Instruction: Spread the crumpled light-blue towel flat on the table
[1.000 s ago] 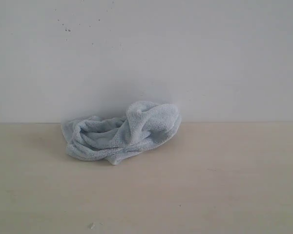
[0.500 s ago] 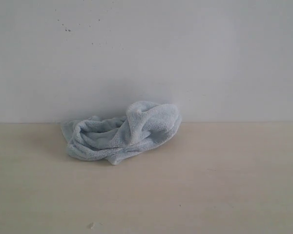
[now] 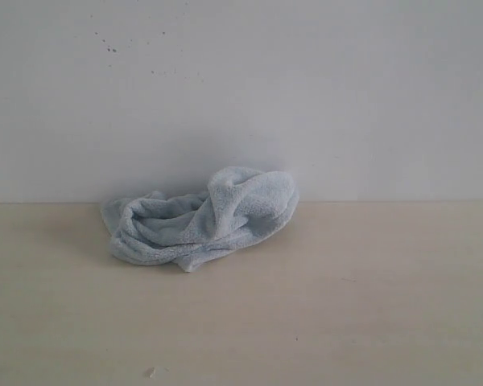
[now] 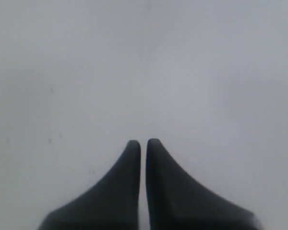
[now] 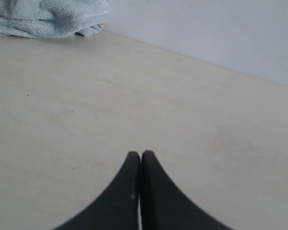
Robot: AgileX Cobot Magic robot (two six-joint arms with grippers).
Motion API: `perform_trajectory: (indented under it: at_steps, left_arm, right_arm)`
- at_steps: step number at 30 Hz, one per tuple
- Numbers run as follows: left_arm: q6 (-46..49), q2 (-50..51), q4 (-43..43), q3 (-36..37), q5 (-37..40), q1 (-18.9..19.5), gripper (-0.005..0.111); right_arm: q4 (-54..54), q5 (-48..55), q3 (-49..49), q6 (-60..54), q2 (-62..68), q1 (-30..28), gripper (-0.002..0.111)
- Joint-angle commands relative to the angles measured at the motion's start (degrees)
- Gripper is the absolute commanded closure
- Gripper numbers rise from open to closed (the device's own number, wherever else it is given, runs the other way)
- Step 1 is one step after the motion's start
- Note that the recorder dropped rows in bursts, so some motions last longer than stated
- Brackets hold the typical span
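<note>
The light-blue towel (image 3: 200,219) lies crumpled in a heap on the beige table (image 3: 346,305), close against the white wall. Neither arm shows in the exterior view. My right gripper (image 5: 141,154) is shut with nothing between its dark fingers, hovering over bare table; part of the towel (image 5: 48,17) shows far off in that view's corner. My left gripper (image 4: 143,142) is shut too, with only a thin slit between its fingers, and faces a plain pale surface with no towel in sight.
The white wall (image 3: 241,88) rises straight behind the towel at the table's far edge. A small pale speck (image 3: 150,371) lies near the table's front.
</note>
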Motion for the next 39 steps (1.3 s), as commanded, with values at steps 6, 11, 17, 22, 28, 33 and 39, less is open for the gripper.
perform_trajectory:
  at_steps: [6, 11, 17, 22, 28, 33, 39]
  left_arm:
    - [-8.0, 58.5, 2.5, -27.2, 40.5, -1.0, 0.103]
    - [16.6, 76.4, -17.7, -45.7, 63.2, -2.1, 0.103]
    - [31.8, 86.6, -36.7, -57.8, 58.2, -2.1, 0.103]
    - [32.0, 91.6, -41.4, -63.1, 44.0, -2.1, 0.099]
    - [32.0, 99.5, -42.7, -71.6, 45.8, -2.1, 0.062]
    - [32.0, 104.0, -42.3, -76.4, 48.6, -2.1, 0.046]
    - [32.0, 108.9, -42.3, -79.9, 46.5, -2.0, 0.048]
  right_arm:
    - [0.0, -0.2, -0.1, 0.0, -0.2, 0.1, 0.109]
    - [0.0, -0.2, -0.1, 0.0, -0.2, 0.1, 0.109]
    - [0.2, -0.2, -0.1, 0.0, -0.2, 0.1, 0.109]
    - [0.2, -0.2, -0.1, 0.0, -0.2, 0.1, 0.109]
    - [0.2, -0.2, -0.1, 0.0, -0.2, 0.1, 0.109]
    - [0.2, -0.2, -0.1, 0.0, -0.2, 0.1, 0.109]
    - [0.2, -0.2, -0.1, 0.0, -0.2, 0.1, 0.109]
